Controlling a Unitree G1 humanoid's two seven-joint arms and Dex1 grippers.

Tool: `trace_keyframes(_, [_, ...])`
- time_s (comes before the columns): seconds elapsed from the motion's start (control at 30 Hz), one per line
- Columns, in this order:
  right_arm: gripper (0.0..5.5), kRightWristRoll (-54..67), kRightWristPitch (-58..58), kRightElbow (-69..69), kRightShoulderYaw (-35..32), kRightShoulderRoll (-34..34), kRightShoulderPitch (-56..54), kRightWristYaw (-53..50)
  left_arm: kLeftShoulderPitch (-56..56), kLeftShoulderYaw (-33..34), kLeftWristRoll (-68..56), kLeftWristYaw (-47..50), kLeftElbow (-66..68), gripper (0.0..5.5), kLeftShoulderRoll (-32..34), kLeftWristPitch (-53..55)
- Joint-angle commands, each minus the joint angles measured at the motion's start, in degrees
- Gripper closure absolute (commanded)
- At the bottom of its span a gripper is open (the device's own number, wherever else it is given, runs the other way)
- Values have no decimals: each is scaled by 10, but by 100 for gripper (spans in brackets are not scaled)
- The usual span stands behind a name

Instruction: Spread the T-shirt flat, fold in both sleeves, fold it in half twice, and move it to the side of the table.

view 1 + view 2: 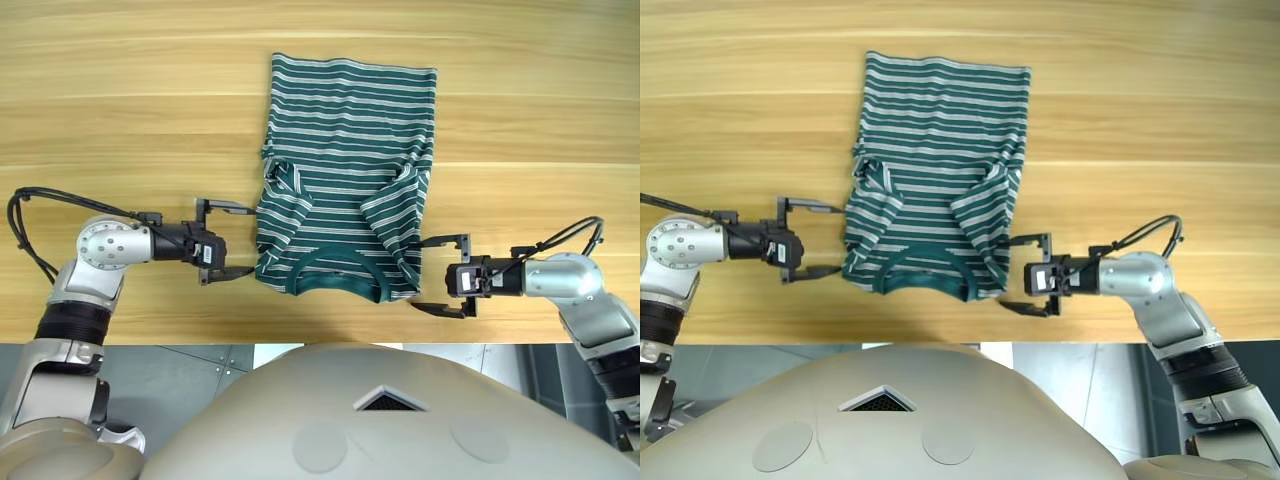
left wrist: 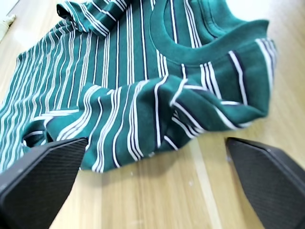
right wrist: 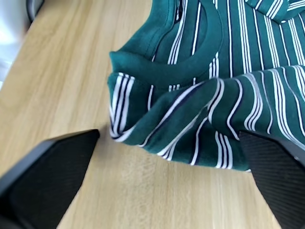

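Observation:
A green T-shirt (image 1: 345, 170) with white stripes lies on the wooden table (image 1: 120, 110), collar toward the near edge, both sleeves folded in over its body. My left gripper (image 1: 232, 240) stands open just left of the shirt's near-left shoulder, fingers apart on either side of the folded edge (image 2: 157, 138). My right gripper (image 1: 447, 274) stands open just right of the near-right shoulder, whose edge (image 3: 157, 133) lies between the black fingers (image 3: 47, 167). Neither gripper holds cloth.
The table's near edge (image 1: 150, 340) runs just below both grippers. Bare wood extends left, right and beyond the shirt's hem (image 1: 350, 65).

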Motion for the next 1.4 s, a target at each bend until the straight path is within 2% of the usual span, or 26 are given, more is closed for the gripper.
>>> trace_keyframes(0.03, [12, -29, 10, 15, 12, 5, -3, -9, 11, -35, 21, -3, 5, 10, 6, 4])
trace_keyframes(0.13, [10, -28, 10, 11, 13, 2, -3, -11, 13, -48, 2, -12, -2, 52, 16, 0])
trace_keyframes(0.17, [35, -28, 10, 9, 12, 2, -3, -11, 14, -52, -2, -14, -4, 83, 20, -1])
trace_keyframes(0.2, [38, -29, 10, 8, 12, 1, -3, -13, 14, -57, -4, -14, -3, 100, 22, -3])
trace_keyframes(0.5, [200, -22, 10, 1, 13, 4, -9, -17, 7, -86, -16, -17, 6, 252, 33, -6])
trace_keyframes(0.97, [424, -29, 11, 2, 17, 17, -18, -23, 2, -92, -62, -31, -2, 456, 31, -7])
trace_keyframes(1.1, [505, -29, 11, 3, 18, 16, -18, -22, 3, -91, -84, -44, -6, 531, 33, -4])
trace_keyframes(1.17, [543, -28, 11, 3, 18, 15, -19, -20, 3, -90, -90, -50, -7, 545, 34, -3])
trace_keyframes(1.4, [547, -29, 10, 0, 15, 12, -17, -21, 5, -83, -137, -78, -33, 546, 38, 14])
